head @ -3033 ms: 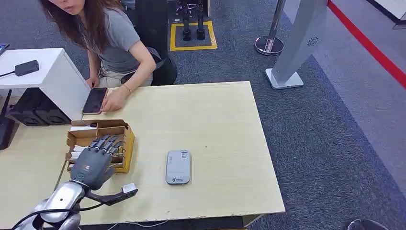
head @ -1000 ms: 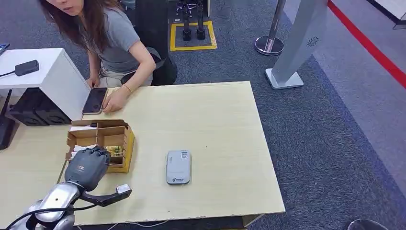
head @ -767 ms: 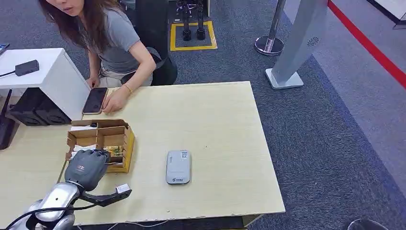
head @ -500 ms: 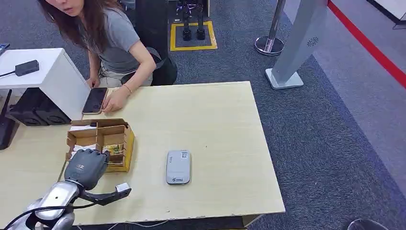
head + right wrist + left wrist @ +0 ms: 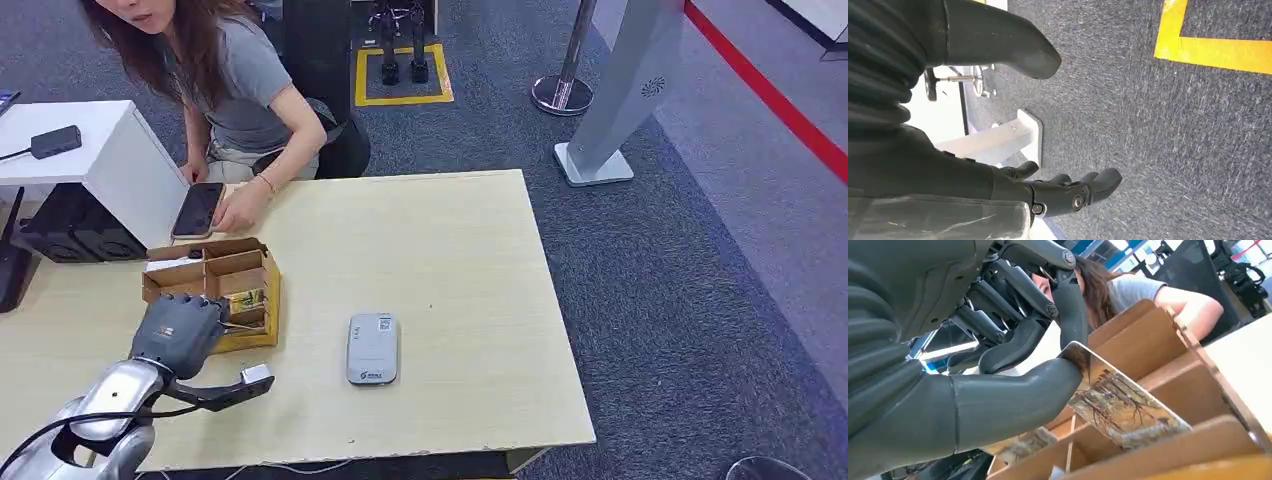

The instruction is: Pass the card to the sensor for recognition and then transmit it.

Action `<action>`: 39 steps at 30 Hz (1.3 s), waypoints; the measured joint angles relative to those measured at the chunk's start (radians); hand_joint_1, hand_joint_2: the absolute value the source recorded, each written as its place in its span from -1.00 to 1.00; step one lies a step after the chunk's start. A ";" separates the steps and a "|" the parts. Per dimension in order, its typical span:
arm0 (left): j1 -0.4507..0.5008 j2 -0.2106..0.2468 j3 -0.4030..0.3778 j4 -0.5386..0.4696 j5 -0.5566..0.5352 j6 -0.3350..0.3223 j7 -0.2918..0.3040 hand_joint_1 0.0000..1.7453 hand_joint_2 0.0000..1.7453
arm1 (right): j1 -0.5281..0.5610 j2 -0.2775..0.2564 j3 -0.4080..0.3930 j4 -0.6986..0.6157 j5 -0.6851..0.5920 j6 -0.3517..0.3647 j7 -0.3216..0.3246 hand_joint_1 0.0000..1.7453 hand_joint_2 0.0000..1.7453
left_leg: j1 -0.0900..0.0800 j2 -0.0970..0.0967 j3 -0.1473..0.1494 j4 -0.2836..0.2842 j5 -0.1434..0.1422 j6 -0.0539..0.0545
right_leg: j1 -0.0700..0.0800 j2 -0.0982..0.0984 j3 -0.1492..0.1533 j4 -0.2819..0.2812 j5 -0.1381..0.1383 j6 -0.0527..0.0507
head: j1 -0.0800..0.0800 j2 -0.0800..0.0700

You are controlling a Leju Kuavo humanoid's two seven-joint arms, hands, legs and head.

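Note:
My left hand [image 5: 182, 327] hangs over the near cells of a brown cardboard divider box [image 5: 255, 262] at the table's left. In the left wrist view the thumb and a dark finger pinch the corner of a picture card [image 5: 1122, 408] printed with trees, its far end still down inside the divider box [image 5: 1168, 340]. The grey card sensor [image 5: 373, 348] lies flat on the table to the right of the box, apart from the hand. My right hand [image 5: 998, 170] hangs over grey carpet with its fingers spread and nothing in it.
A person sits at the table's far left with a hand on a phone [image 5: 197, 208]. A white cabinet [image 5: 115, 155] stands left of the box. A grey pillar base [image 5: 598, 160] and a stanchion [image 5: 562, 92] stand on the carpet beyond the wooden table [image 5: 450, 260].
My left hand's fingers curled down into the box and closed on the card. The hand then rose and moved a little toward the far side, and the box shifted slightly toward the far side.

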 joint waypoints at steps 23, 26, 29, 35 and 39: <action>-0.118 -0.031 -0.025 0.010 0.061 -0.008 -0.011 -1.00 1.00 | -0.004 0.002 -0.008 0.000 0.018 0.000 -0.008 -1.00 1.00 | 0.000 0.000 0.000 0.000 0.000 0.000 | 0.000 0.000 0.000 0.000 0.000 0.000 | 0.000 0.000; -0.117 -0.031 -0.025 0.010 0.062 -0.004 -0.011 -1.00 1.00 | -0.004 0.002 -0.010 0.000 0.018 0.000 -0.008 -1.00 1.00 | 0.000 0.000 0.000 0.000 0.000 0.000 | 0.000 0.000 0.000 0.000 0.000 0.000 | 0.000 0.000; -0.114 -0.031 -0.025 0.011 0.064 -0.003 -0.010 -1.00 1.00 | -0.004 0.002 -0.011 0.000 0.024 0.000 -0.008 -1.00 1.00 | 0.000 0.000 -0.001 0.000 0.000 0.000 | 0.000 0.000 0.000 0.000 0.000 0.000 | 0.000 0.000; -0.112 -0.031 -0.026 0.014 0.065 -0.002 -0.010 -1.00 1.00 | -0.004 0.002 -0.012 0.000 0.032 0.000 -0.007 -1.00 1.00 | 0.000 0.000 -0.001 0.000 0.000 0.000 | 0.000 0.000 0.000 0.000 0.000 0.000 | 0.000 0.000; -0.112 -0.030 -0.028 0.015 0.074 -0.005 -0.010 -1.00 1.00 | -0.004 0.002 -0.012 0.000 0.030 0.000 -0.006 -1.00 1.00 | 0.000 0.000 -0.001 0.000 0.000 0.000 | 0.000 0.000 0.000 0.000 0.000 0.000 | 0.000 0.000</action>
